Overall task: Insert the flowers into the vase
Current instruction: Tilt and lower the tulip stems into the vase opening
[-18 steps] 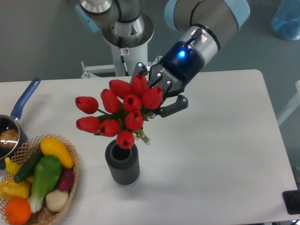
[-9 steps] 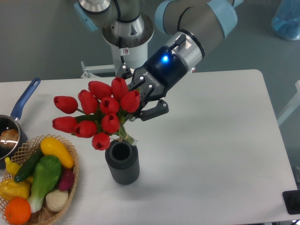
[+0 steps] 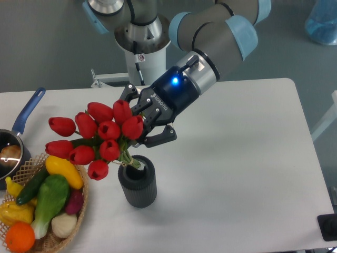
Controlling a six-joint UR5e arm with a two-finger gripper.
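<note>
The black two-finger claw (image 3: 141, 130) of the grey and pale blue arm, a blue light lit on its wrist, was clenched on the bunch of red artificial tulips with green stems and leaves (image 3: 95, 138), gripping them just below the heads. The bunch was tilted, its blooms leaning out to the left and partly over the round wicker basket of colourful plastic vegetables (image 3: 47, 240), while the stem ends pointed down to the right and sat right at the round mouth of the short dark grey ribbed cylindrical vase (image 3: 138, 185); whether the tips had passed the rim could not be told. The vase stood upright on the white worktop (image 3: 237, 158), just beside the basket's right edge. At the far left edge of the worktop sat a steel saucepan with a blue handle (image 3: 21, 126), touching or nearly touching the basket's top rim
</note>
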